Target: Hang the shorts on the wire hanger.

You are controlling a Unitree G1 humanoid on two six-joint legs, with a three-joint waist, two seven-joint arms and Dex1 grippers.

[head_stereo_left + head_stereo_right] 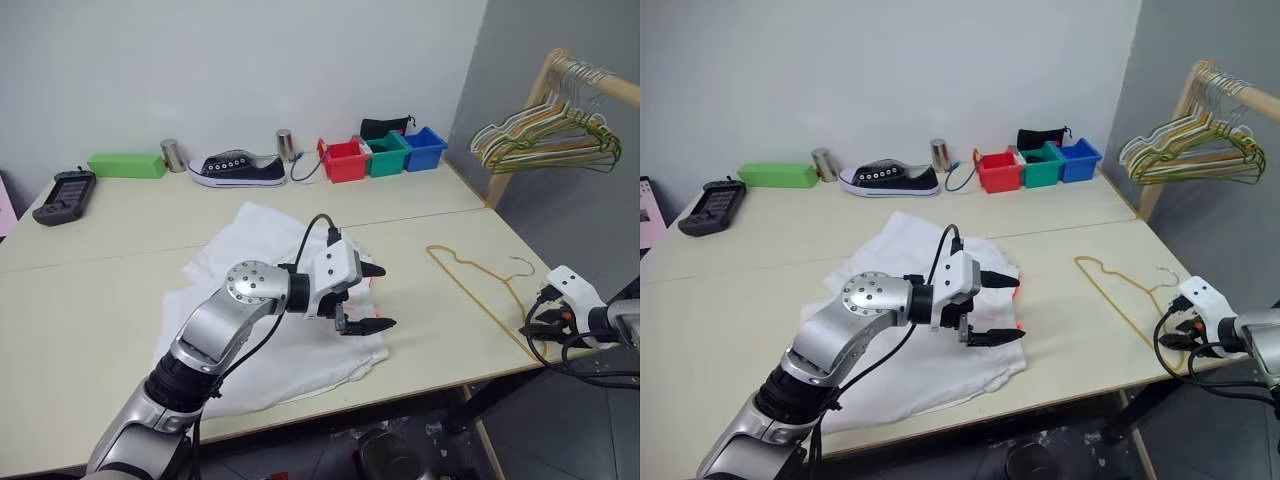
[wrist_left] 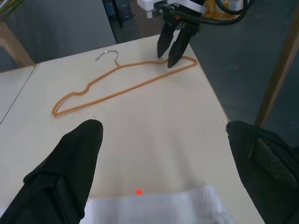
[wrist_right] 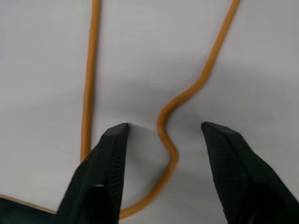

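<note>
I see a pale cream table [image 1: 90, 300], with a seam running across it. On it the white shorts [image 1: 265, 250] lie crumpled and spread near the front middle. The golden wire hanger [image 1: 478, 283] lies flat towards the right edge, well apart from the shorts. Along the back edge sit a dark handheld controller [image 1: 65, 195], a green box [image 1: 126, 165], two metal cans [image 1: 173, 155], a black sneaker [image 1: 238, 168] and red, green and blue bins [image 1: 382, 154].
</note>
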